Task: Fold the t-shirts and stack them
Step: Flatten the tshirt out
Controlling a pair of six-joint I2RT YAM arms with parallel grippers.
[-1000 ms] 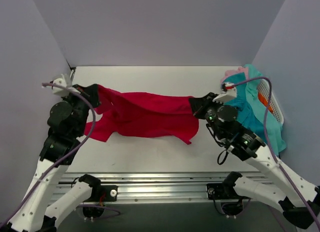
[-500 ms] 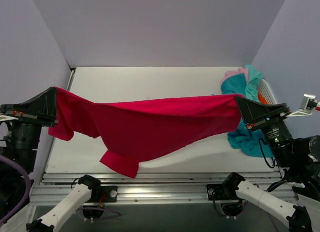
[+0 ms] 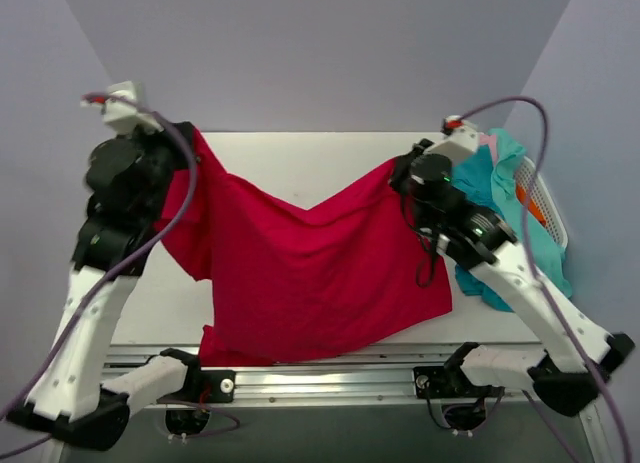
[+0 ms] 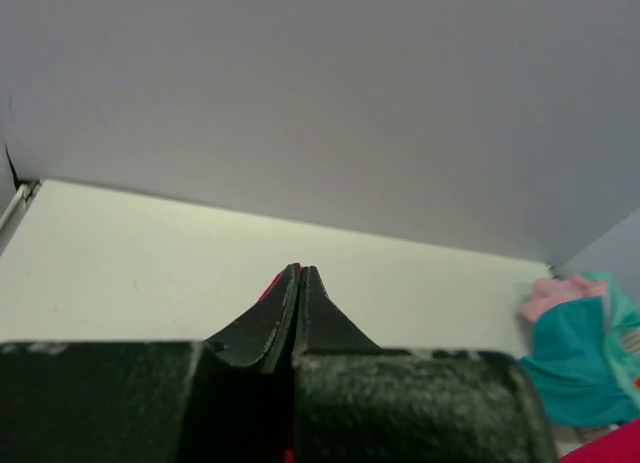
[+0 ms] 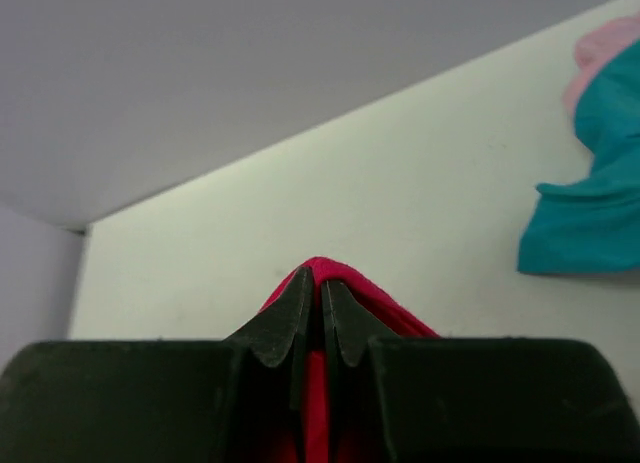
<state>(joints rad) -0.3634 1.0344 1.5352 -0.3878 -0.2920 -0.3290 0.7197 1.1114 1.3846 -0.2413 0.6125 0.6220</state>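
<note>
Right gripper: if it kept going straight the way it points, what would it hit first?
Beyond the red t-shirt pinched in the right gripper, nothing stands in its way; it would probably meet the back wall above the table, though depth is unclear.

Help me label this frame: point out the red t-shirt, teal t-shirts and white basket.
red t-shirt (image 3: 310, 273), top view, middle of the hanging cloth
teal t-shirts (image 3: 545, 251), top view, right side of the pile
white basket (image 3: 552, 211), top view, slotted rim
</note>
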